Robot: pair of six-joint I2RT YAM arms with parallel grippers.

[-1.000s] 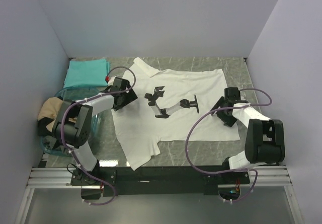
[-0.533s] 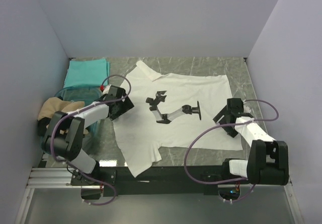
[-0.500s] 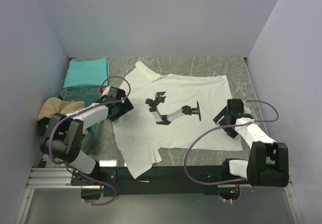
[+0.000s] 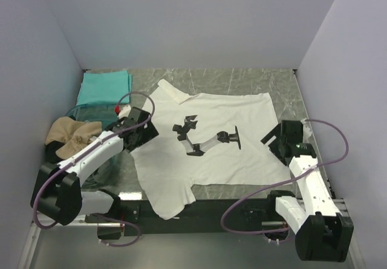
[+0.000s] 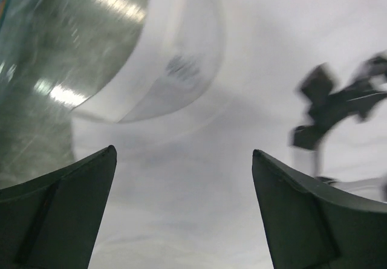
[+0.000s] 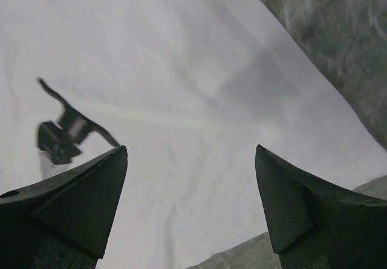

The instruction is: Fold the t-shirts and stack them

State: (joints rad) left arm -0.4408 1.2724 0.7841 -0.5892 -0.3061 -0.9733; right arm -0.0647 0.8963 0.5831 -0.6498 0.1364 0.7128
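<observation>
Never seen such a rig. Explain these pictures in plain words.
Two robot arms are bolted at the near edge of the table. The overhead view looks down on both. The other two views come from a camera on each wrist, with its dark fingers at the bottom. A white t-shirt with black marks lies spread out. A folded teal t-shirt lies far left, with a tan t-shirt bunched nearer. The left gripper and right gripper are open above the white shirt, holding nothing.

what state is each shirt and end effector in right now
white t-shirt, unfolded, spread flat on the table
teal t-shirt, folded, far left corner
tan t-shirt, unfolded, bunched up at the bin
left end effector, open, empty, over the white t-shirt's collar
right end effector, open, empty, over the white t-shirt's hem edge
</observation>
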